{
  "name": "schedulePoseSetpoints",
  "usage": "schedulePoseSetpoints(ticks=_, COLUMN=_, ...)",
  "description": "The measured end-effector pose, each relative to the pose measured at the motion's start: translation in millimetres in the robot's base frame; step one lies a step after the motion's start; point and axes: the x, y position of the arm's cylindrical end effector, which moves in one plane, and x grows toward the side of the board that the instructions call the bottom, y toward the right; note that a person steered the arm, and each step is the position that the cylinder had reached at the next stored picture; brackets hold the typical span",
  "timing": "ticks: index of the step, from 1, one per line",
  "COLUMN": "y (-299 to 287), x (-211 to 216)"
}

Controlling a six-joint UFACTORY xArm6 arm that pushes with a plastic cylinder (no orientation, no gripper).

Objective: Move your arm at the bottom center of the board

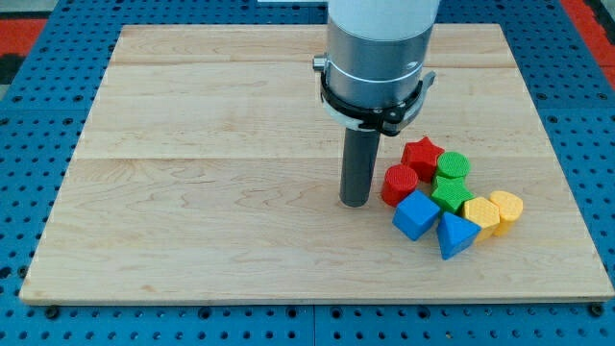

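Observation:
My tip [355, 202] rests on the wooden board [192, 192], a little right of the board's middle and just left of a cluster of blocks. The cluster holds a red cylinder [400, 184], a red star [422, 154], a green cylinder [452, 165], a green star-like block [450, 193], a blue cube [416, 214], a blue triangular block [455, 234], a yellow heart-like block [482, 214] and a yellow hexagonal block. The tip stands close to the red cylinder; I cannot tell if they touch.
The arm's grey and white body [377, 58] hangs over the board's upper middle. The board lies on a blue perforated table [29, 144].

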Motion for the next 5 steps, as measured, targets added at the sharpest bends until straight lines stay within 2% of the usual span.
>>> schedulePoseSetpoints(ticks=5, y=-11.2, x=-0.2)
